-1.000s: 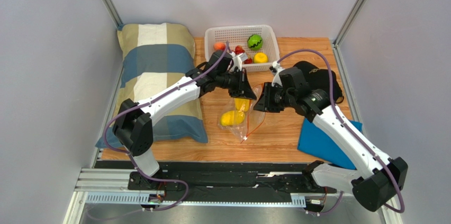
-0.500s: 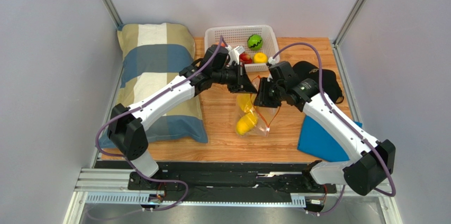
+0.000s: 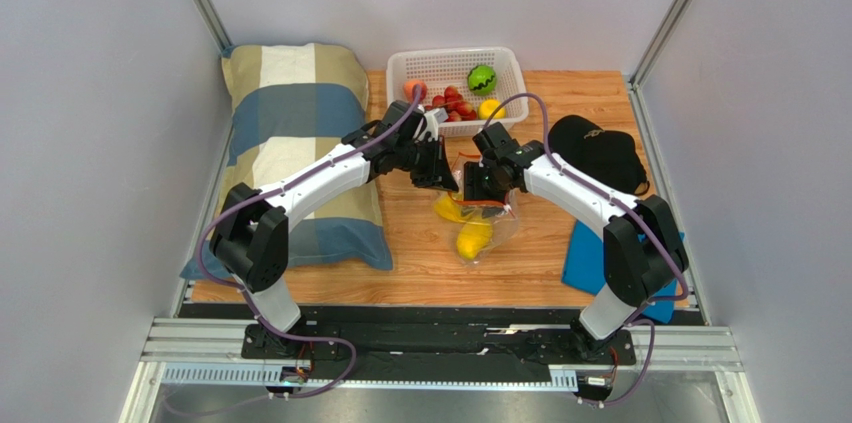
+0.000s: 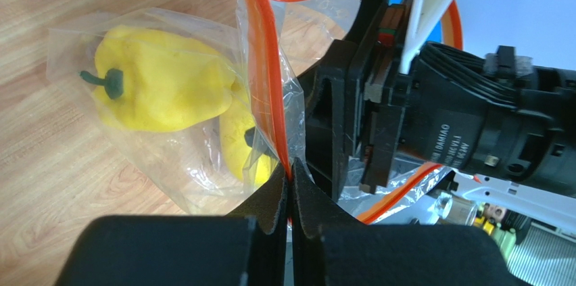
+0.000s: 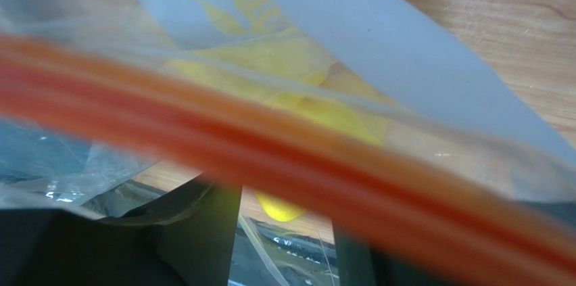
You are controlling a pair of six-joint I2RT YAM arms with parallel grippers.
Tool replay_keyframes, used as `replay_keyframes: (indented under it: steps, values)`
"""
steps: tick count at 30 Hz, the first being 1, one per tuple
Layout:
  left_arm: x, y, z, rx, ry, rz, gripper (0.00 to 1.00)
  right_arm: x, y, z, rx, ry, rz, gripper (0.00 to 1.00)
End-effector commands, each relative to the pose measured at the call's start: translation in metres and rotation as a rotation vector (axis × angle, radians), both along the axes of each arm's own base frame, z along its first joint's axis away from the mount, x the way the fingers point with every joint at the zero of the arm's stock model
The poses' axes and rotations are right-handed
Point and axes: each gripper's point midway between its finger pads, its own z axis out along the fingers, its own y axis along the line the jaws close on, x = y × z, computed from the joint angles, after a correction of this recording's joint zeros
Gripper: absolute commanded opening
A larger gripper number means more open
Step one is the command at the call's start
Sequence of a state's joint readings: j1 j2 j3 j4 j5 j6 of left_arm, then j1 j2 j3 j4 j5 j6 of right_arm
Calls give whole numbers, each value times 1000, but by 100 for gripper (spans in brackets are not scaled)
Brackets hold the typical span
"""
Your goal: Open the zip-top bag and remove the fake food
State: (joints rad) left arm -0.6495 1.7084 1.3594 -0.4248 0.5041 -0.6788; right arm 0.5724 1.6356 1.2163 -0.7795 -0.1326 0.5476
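The zip-top bag (image 3: 487, 226) lies on the wooden table between my grippers, its mouth open, with two yellow peppers (image 3: 472, 239) inside. My left gripper (image 3: 446, 179) is shut on the bag's red-orange zip strip (image 4: 267, 76); the left wrist view shows the jaws (image 4: 291, 174) pinching it, with a yellow pepper (image 4: 162, 86) behind the plastic. My right gripper (image 3: 474, 184) sits at the bag mouth with the strip looping around it. In the right wrist view its jaws (image 5: 284, 205) stand apart, the blurred strip (image 5: 291, 157) crosses in front, and a yellow pepper (image 5: 318, 113) lies beyond.
A white basket (image 3: 450, 53) at the back holds a green ball (image 3: 482, 78), red strawberries (image 3: 455, 101), a peach (image 3: 414, 89) and a lemon (image 3: 490, 108). A checked pillow (image 3: 300, 123) lies left. A black cap (image 3: 597, 148) and a blue cloth (image 3: 590, 268) lie right.
Both grippers have moved lower. The bag has come down with the peppers. The right gripper has moved down at the bag mouth.
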Motion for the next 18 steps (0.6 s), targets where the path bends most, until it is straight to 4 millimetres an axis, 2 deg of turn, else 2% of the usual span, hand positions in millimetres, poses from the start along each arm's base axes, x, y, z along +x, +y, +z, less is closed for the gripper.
replay_keyframes:
  steps: [1,5,9,11,16,18]
  values:
    - [-7,-1,7,-26,-41,-48,0,-8,4,13,1,-5,27,58]
    - [-10,-2,3,-23,-30,-61,0,-28,-9,0,-69,67,50,67]
    - [-12,0,-4,-16,-15,-61,0,-38,-14,-11,-69,80,20,75]
    - [-14,0,-9,-13,3,-60,0,-34,-12,-18,-67,69,4,76]
    - [-19,2,-22,-6,47,-54,0,-31,-7,-58,-54,78,-34,77]
    - [-21,2,-25,-1,55,-54,0,-22,1,-61,-26,33,-35,76]
